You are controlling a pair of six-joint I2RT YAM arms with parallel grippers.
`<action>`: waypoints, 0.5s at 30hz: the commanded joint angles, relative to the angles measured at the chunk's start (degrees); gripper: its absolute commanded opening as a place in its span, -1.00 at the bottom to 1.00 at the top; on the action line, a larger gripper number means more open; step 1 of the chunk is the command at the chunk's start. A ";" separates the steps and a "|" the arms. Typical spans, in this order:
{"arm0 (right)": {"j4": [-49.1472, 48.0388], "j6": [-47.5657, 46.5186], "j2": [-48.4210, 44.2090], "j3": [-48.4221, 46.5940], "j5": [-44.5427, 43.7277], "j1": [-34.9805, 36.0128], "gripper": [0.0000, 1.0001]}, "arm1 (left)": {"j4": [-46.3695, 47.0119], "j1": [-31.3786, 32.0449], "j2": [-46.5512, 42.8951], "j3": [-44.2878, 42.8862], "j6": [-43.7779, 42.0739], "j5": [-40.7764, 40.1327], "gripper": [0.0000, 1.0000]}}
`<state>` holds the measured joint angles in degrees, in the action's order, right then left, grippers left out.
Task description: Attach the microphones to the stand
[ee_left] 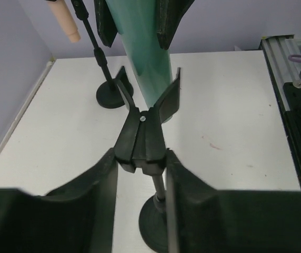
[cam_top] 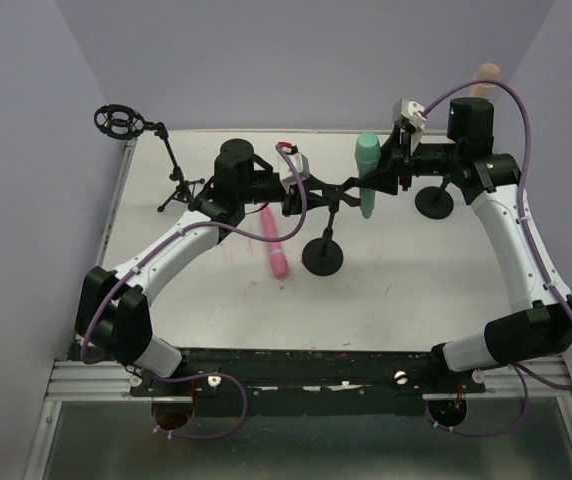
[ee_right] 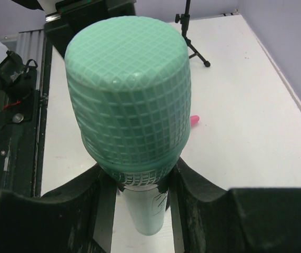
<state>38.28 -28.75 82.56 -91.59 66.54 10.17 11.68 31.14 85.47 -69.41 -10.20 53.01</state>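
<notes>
**Teal microphone sitting at the clip**

The right hand is gripping the teal microphone just below its head, upright near the middle of the tabletop. The left hand is pinching the clip of the stand, its prongs flanking the microphone's body. The pink microphone is lying flat beside the stand. The peach microphone is standing near the far right corner.

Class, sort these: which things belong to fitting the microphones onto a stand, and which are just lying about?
Job in hand: teal microphone, held by the right gripper; clip stand, held by the left gripper; pink microphone, lying flat; peach microphone at the rear.
Not part of it: tripod stand with ring mount; metal rail.
</notes>
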 commanded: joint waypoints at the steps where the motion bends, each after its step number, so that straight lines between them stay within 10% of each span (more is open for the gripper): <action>1: 2.41 -4.73 0.58 -2.89 -0.98 0.46 -0.48 | -0.60 0.42 0.66 -2.40 -0.61 1.83 -0.53; 4: 3.20 -5.96 0.67 -3.33 -0.98 0.46 -0.48 | -1.22 0.42 0.75 -2.75 0.17 1.65 -0.84; 15: 1.54 -7.02 0.67 0.09 4.65 2.57 -0.45 | 0.35 0.42 0.75 -2.23 4.48 1.83 -0.87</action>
<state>40.71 -35.22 82.94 -93.01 67.92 10.92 10.15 31.27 85.93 -70.61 -7.86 53.21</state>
